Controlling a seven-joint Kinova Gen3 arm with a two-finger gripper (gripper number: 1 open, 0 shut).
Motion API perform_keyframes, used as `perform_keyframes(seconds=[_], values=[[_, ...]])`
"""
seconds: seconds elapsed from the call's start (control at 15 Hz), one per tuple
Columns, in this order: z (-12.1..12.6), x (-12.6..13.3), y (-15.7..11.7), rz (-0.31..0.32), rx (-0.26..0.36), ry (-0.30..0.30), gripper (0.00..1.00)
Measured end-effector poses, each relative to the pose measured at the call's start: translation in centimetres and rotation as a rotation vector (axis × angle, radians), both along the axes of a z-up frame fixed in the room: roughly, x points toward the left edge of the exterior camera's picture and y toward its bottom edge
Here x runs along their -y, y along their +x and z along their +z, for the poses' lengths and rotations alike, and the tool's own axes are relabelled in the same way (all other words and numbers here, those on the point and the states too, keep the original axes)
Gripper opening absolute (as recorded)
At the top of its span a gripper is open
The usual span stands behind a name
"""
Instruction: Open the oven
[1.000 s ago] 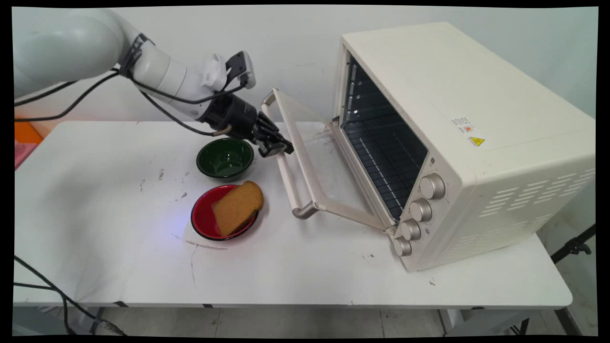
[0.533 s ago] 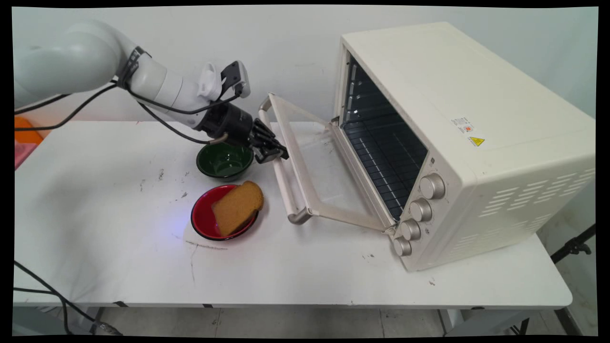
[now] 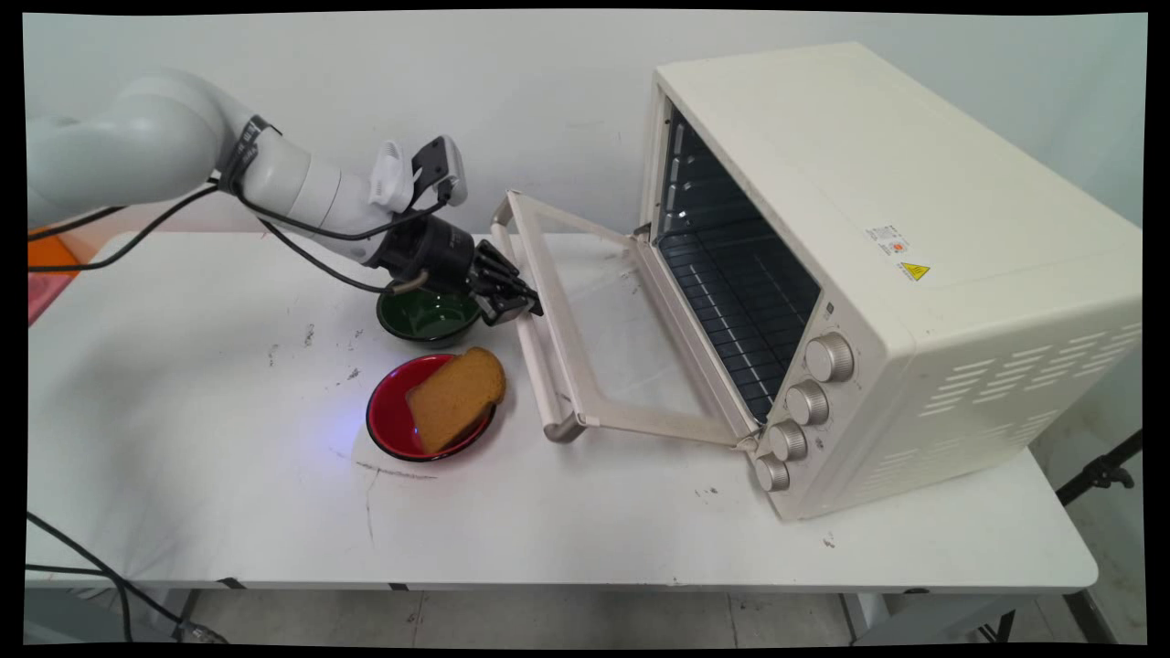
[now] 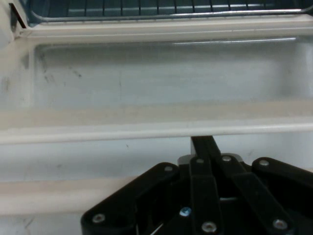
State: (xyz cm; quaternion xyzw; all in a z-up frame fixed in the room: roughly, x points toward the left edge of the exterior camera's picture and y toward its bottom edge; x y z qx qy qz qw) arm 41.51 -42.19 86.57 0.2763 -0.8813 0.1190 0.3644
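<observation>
My gripper [image 3: 521, 304] is shut, its fingers against the upper part of the handle [image 3: 539, 375] of the toaster oven's door [image 3: 603, 338]. The door hangs partly lowered from the cream toaster oven [image 3: 868, 228]. In the hand view the closed fingers [image 4: 201, 147] run past the cream handle bar [image 4: 98, 131] to the door frame's outer edge, with the door glass [image 4: 161, 73] and the oven rack [image 4: 146, 7] beyond. Nothing is between the fingers. A green bowl [image 3: 425, 320] sits just under my wrist.
A red bowl [image 3: 388, 422] holding a slice of brown bread [image 3: 455, 395] stands on the white table [image 3: 228, 512], just left of the door's lower handle end. The oven fills the table's right half, its knobs [image 3: 809, 402] facing front.
The oven door has swung further down and toward the left. My gripper has moved down and left with the handle, now lower over the green bowl.
</observation>
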Motion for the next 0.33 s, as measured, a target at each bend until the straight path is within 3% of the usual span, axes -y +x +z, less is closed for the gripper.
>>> perform_keyframes(seconds=[0.33], values=[[-0.72,-0.51,0.59,0.004,-0.004,-0.003,0.0]])
